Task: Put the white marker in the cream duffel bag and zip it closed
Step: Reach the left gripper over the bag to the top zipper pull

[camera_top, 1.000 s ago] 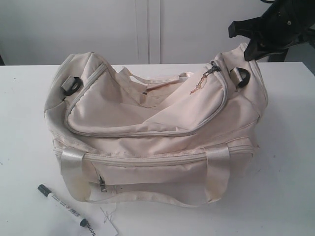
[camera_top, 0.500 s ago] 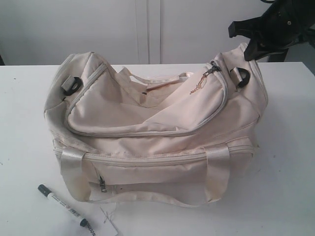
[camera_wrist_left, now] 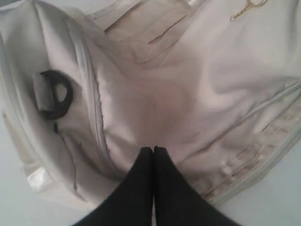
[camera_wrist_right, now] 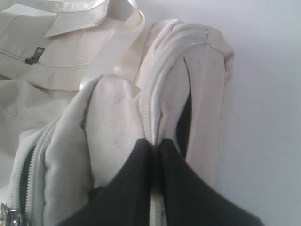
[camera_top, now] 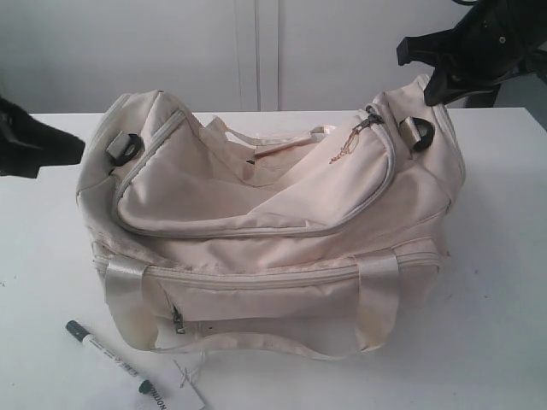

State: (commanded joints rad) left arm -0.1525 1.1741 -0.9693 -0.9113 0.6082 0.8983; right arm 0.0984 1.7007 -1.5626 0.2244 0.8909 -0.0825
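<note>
Cream duffel bag (camera_top: 256, 205) filled mid-table, open table (camera_top: 500, 325) lay rightward, white marker (camera_top: 109, 357) lay near front-left edge, left gripper (camera_wrist_left: 153, 149) and right gripper (camera_wrist_right: 154, 141) were pressed together over bag ends.

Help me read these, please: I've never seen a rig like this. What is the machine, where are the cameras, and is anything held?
This is a robot with two arms, each ending in a two-fingered gripper. The wide picture comes from a camera off the arms, looking at a white table. The other two come from cameras on the wrists, looking past the black fingers. On the table sits the cream duffel bag, with the white marker and a paper tag in front. The left gripper is shut near one end of the bag, holding nothing. The right gripper is shut at the other end's zipper seam; whether it pinches fabric, I cannot tell.
</note>
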